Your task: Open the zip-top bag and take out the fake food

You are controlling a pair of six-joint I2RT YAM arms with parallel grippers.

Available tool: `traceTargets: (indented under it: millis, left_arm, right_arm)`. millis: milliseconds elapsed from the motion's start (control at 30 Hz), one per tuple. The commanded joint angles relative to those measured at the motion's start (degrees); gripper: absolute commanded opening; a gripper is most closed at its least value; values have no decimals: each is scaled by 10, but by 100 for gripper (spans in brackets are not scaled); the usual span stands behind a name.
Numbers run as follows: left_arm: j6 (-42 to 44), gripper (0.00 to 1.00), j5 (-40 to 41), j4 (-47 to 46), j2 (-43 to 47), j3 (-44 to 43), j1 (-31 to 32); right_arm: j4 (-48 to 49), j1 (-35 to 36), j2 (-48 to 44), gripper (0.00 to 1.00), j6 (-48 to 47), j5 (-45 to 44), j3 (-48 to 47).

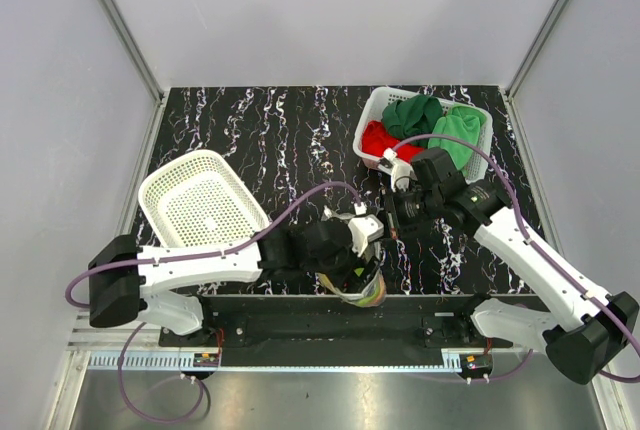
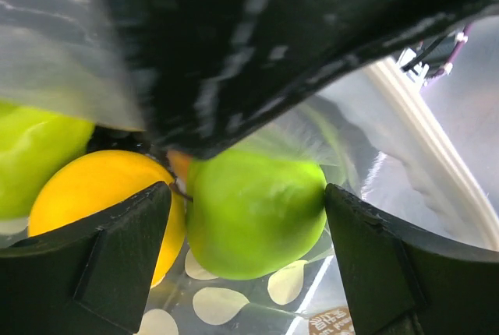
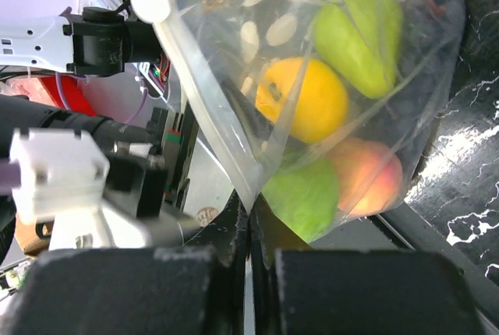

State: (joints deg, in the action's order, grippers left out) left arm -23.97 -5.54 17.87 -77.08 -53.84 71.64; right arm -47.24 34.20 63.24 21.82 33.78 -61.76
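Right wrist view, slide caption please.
Shut right tool pinches the zip-top bag holding green apple, green pear, yellow fruit, peach.

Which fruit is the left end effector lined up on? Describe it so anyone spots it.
Start at the zip-top bag pinched by the right end effector near the table's front edge. Inside it, the left wrist view shows a green apple framed between the fingers of the left end effector. It sits right of the yellow fruit; the green pear is far left.
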Motion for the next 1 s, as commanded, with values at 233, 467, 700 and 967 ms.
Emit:
traceTargets:
  millis: [233, 467, 700, 967]
  left_arm:
    - [27, 87, -19, -39, -31, 19, 32]
    - [15, 48, 19, -42, -43, 24, 31]
    - [17, 14, 107, -29, 40, 19, 32]
    - [19, 0, 171, -16, 109, 9, 32]
  right_arm:
    - [38, 2, -41, 0, 12, -27, 13]
    - [39, 1, -58, 0, 18, -51, 30]
    - [47, 2, -82, 0, 30, -66, 57]
    - [57, 2, -93, 0, 30, -86, 69]
